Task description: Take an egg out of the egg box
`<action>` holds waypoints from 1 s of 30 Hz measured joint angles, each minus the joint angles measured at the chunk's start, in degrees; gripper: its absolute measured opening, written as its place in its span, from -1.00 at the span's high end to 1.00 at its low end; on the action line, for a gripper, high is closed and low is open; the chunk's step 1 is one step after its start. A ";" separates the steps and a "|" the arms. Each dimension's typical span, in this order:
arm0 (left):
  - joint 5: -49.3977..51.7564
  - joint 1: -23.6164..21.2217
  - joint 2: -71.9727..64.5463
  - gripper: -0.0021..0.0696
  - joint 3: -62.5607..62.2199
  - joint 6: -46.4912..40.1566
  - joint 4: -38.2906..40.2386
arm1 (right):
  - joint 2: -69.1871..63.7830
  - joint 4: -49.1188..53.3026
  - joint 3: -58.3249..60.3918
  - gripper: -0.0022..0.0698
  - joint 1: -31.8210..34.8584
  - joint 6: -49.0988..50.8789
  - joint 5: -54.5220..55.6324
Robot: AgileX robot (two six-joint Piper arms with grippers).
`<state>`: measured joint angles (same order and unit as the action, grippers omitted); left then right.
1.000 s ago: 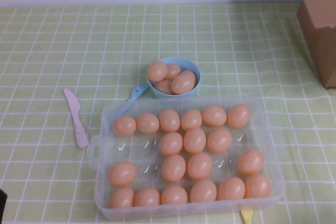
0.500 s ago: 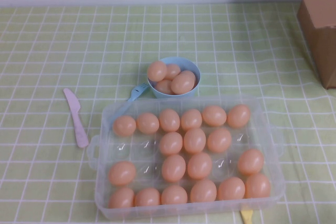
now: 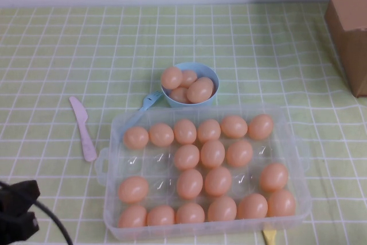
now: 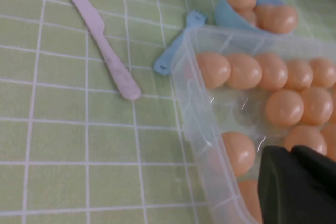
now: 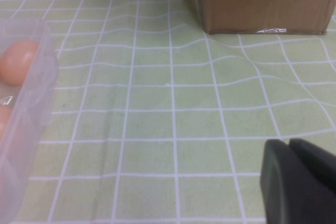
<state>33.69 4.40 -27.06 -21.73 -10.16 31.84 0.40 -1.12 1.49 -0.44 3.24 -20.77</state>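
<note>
The clear plastic egg box [image 3: 108, 167] sits at the table's near middle, holding several peach-orange eggs; some wells stand empty. The nearest-left egg [image 3: 133, 189] also shows in the left wrist view [image 4: 239, 152]. My left gripper [image 3: 17, 213] is at the near left corner, just left of the box and apart from it. In the left wrist view the left gripper [image 4: 291, 153] is shut and empty, over bare cloth left of the box. My right gripper [image 5: 289, 146] is shut and empty over bare cloth, right of the box's end [image 5: 37, 93]; it is out of the high view.
A light-blue bowl [image 3: 211, 76] with several eggs stands just behind the box. A blue fork [image 3: 148, 102] and a pink knife [image 3: 83, 127] lie to the left. A cardboard box [image 3: 350, 21] stands far right. A yellow utensil tip [image 3: 268, 236] pokes out by the near edge.
My left gripper has come into the high view at the near left corner. The eggs, box and bowl have not moved.
</note>
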 joint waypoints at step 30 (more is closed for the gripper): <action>23.43 23.47 -65.07 0.80 -49.31 -7.74 -22.37 | 0.00 0.00 0.00 0.99 0.00 0.00 0.00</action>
<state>57.12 27.87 -92.13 -71.04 -17.90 9.47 0.40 -1.12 1.49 -0.44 3.24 -20.77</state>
